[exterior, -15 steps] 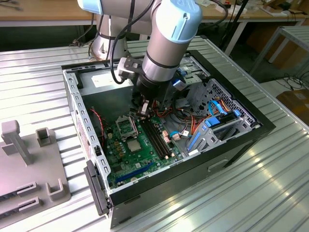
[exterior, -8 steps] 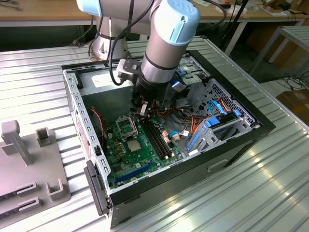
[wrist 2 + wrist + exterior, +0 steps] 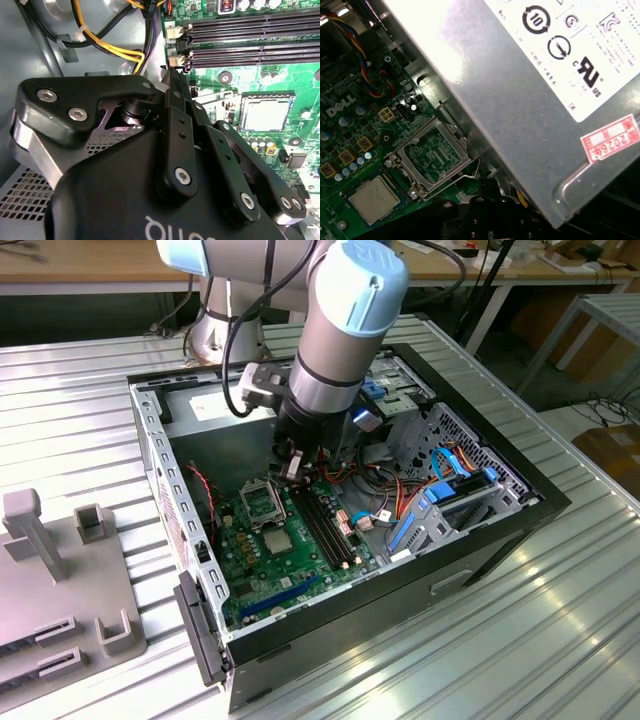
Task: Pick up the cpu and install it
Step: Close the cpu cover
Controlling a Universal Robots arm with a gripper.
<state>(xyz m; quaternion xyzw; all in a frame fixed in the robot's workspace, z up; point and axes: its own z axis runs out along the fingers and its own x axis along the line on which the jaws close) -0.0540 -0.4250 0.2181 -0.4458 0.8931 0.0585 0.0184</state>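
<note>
The pincer [image 3: 291, 468] hangs inside the open computer case [image 3: 520, 502], low over the green motherboard [image 3: 262, 558], just to the exterior view's right of the processor socket and at the far end of the long black memory slots [image 3: 327, 527]. It is pressed together; in the second wrist view its black linkage narrows towards a tip [image 3: 172, 82] beside small pale connectors on the board.

The cpu [image 3: 265, 113] lies flat on the motherboard within the socket's dark surround, silvery top upward, apart from the pincer and not held by it. In the first wrist view the cpu [image 3: 372, 200] sits just beside the socket's metal hold-down frame [image 3: 431, 156], which stands swung open with its wire lever alongside.

The grey power supply box [image 3: 530, 90] fills the far side of the case. Yellow and black cables [image 3: 107, 42] run across the case floor near it. Outside the case, on the ribbed metal table [image 3: 560, 620], a grey fixture plate [image 3: 60, 600] lies at the exterior view's left.
</note>
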